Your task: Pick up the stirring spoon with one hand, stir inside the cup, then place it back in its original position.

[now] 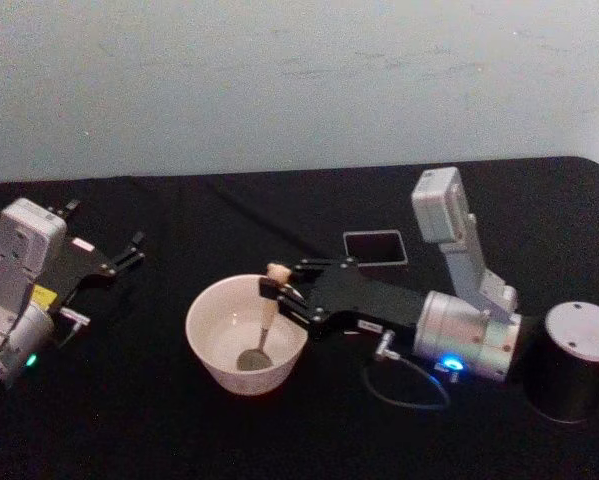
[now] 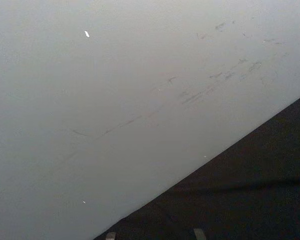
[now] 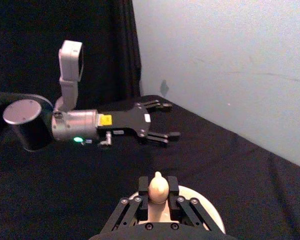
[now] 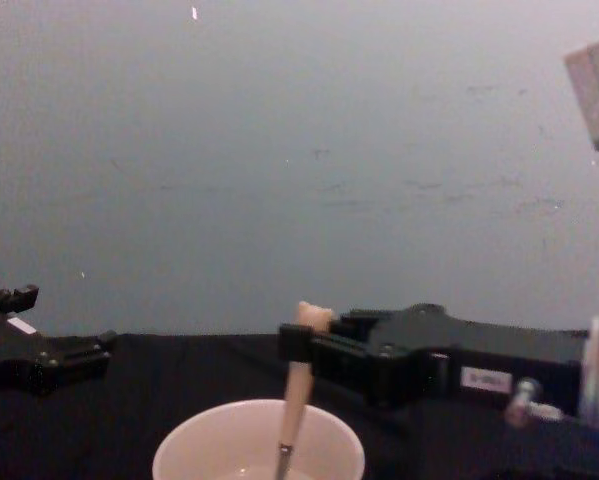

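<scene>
Head view: the right gripper (image 1: 277,287) clamps the cream, bear-topped stirring spoon (image 1: 263,330) near upright, with its metal bowl low inside the wide off-white cup (image 1: 201,340) for stirring. The dark grey square holder (image 1: 374,246) sits at two o'clock of it. Right wrist view: the parked left gripper (image 3: 166,120) has its fingers spread open. Chest view: the handle rises above the rim.

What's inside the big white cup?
The stirring spoon stands in the cup, its shiny bowl down at the bottom, its bear-topped handle pinched by the right gripper. The patch of bottom under the bowl is covered. The left gripper sits open, far left.
</scene>
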You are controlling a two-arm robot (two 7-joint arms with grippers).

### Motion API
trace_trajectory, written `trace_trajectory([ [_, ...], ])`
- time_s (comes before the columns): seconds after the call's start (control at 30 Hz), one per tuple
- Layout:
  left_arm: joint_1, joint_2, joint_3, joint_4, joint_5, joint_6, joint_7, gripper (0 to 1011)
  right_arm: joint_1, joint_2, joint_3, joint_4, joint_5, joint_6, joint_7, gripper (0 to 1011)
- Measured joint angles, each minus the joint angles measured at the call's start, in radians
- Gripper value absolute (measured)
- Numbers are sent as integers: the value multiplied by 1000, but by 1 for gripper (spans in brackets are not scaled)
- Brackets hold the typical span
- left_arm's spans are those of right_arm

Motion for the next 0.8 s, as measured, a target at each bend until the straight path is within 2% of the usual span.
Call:
trace_trajectory([
  [0.23, 0, 0, 0, 0, 0, 0, 0, 1001, 32, -58, -32, 29, 15, 39, -38, 222],
  [0.47, 0, 0, 0, 0, 0, 0, 0, 1001, 81, -123, -58, 102, -5, 49, -87, 222],
  [0.67, 0, 0, 0, 0, 0, 0, 0, 1002, 120, -168, -50, 174, -27, 41, -124, 222],
  [0.8, 0, 0, 0, 0, 0, 0, 0, 1001, 136, -181, -35, 205, -37, 34, -140, 222],
])
